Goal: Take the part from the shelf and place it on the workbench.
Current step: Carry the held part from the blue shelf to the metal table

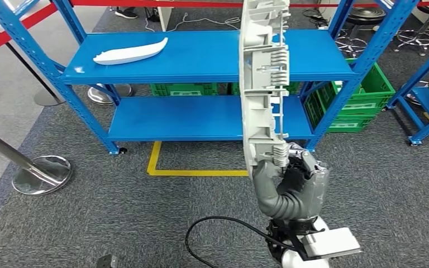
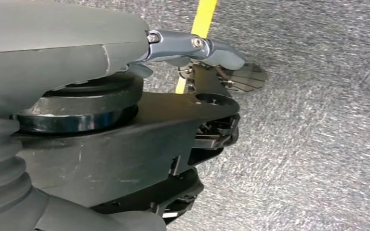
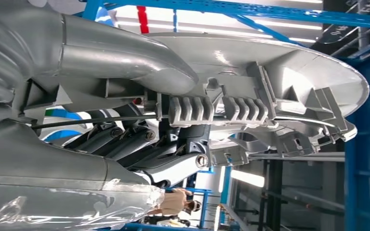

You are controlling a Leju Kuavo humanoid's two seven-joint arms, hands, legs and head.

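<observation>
A long grey-white plastic part [image 1: 262,84] with ribs and clips stands upright in front of the blue shelf [image 1: 212,56]. My right hand [image 1: 293,187] grips its lower end, thumb on one face and dark fingers on the other. Up close, the right wrist view shows the thumb [image 3: 125,62] pressed on the part [image 3: 279,67] with the fingers [image 3: 139,144] wrapped underneath. A second, white curved part [image 1: 131,53] lies on the top shelf at the left. My left hand [image 2: 125,144] hangs over the grey carpet, holding nothing, its fingers stretched out.
Green crates [image 1: 363,95] stand behind the shelf at the right. A chrome stanchion base [image 1: 42,174] sits on the carpet at the left. Yellow floor tape [image 1: 162,167] marks the shelf's front. A black cable [image 1: 218,223] loops near my right arm. A person [image 3: 173,204] stands far off.
</observation>
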